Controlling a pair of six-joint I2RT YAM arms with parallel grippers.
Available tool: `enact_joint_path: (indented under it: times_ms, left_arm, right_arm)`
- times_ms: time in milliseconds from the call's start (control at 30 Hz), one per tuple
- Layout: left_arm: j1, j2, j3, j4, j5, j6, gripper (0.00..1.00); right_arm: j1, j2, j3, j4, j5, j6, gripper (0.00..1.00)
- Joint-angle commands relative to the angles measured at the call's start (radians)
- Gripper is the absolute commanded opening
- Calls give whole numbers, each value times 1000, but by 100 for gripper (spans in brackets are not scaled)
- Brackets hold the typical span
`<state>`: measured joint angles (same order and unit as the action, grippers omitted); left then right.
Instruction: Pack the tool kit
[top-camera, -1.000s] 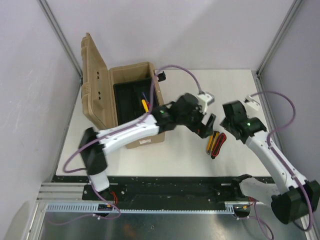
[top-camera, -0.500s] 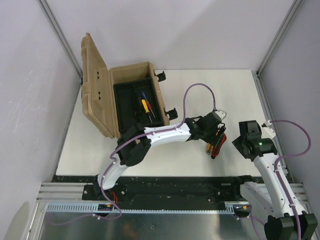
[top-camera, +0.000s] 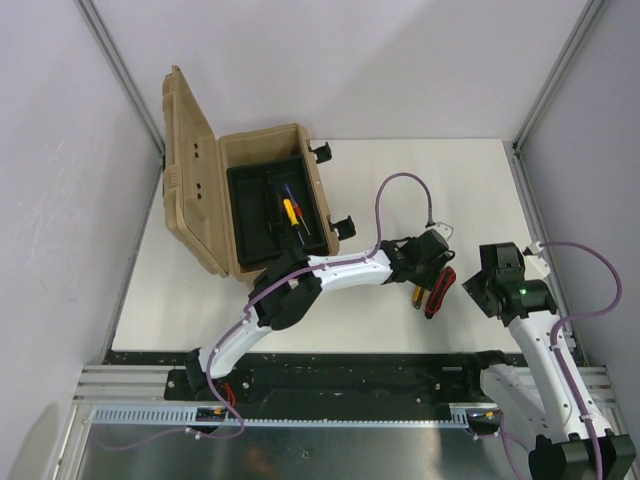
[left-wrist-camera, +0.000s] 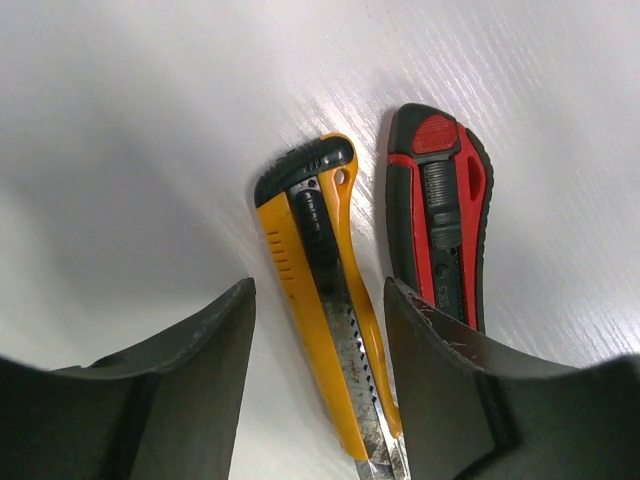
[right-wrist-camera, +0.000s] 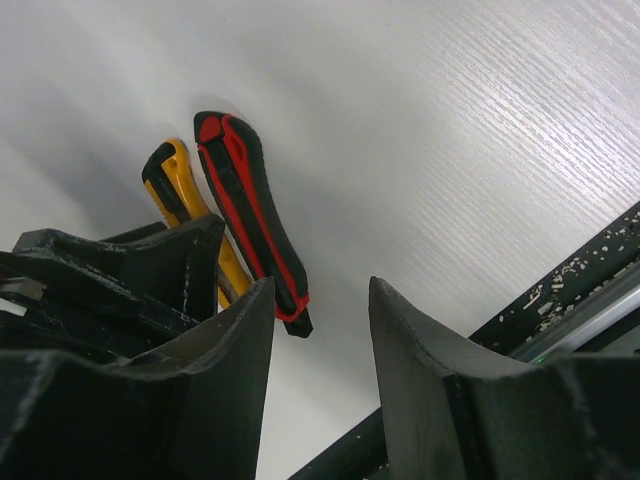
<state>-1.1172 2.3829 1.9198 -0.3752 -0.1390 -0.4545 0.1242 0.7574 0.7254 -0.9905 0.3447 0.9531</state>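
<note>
The tan toolbox (top-camera: 262, 140) stands open at the back left, its lid (top-camera: 190, 170) raised. Its black tray (top-camera: 250, 195) holds a yellow-handled screwdriver (top-camera: 290, 210). On the table to the right lie a yellow knife (top-camera: 417, 294) and a red-black handled tool (top-camera: 438, 290), side by side. My left gripper (top-camera: 425, 275) is low over them. In the left wrist view its jaws (left-wrist-camera: 318, 300) straddle the yellow knife (left-wrist-camera: 315, 290), with bare table still showing on the left side. The red-black tool (left-wrist-camera: 440, 220) lies just outside the right finger. My right gripper (right-wrist-camera: 321, 290) stands open and empty beside them.
Two black latches (top-camera: 322, 152) (top-camera: 343, 226) stick out from the toolbox's right side. A black rail (top-camera: 350, 365) runs along the table's near edge, close under my right gripper (top-camera: 478, 288). Grey walls close in both sides.
My left arm came down over the two knives, its jaws narrowing around the yellow knife. My right arm drew back toward the near right.
</note>
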Motion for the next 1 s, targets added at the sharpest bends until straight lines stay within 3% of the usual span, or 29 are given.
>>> enact_joint_path:
  times_ms: [0, 233, 433, 500, 733, 867, 967]
  left_arm:
    - [-4, 40, 44, 10, -47, -14, 58]
    - [-18, 75, 62, -60, -165, 10, 43]
    - [-19, 53, 31, -91, -210, 26, 9]
    - [-14, 28, 21, -91, -212, 34, 2]
    - [38, -185, -18, -91, -125, 85, 0]
    - [74, -369, -69, -94, -99, 120, 0]
    - [92, -502, -113, -99, -116, 154, 0]
  right_arm:
    - [-3, -3, 3, -5, -6, 5, 47]
    - [-6, 5, 3, 3, 0, -4, 46]
    - [-5, 25, 3, 26, -4, -1, 46]
    - [-5, 35, 3, 35, -2, -3, 47]
    - [3, 72, -3, 87, -30, -65, 53]
    - [44, 85, -28, 149, -45, -82, 69]
    - [106, 111, -51, 225, -56, -94, 76]
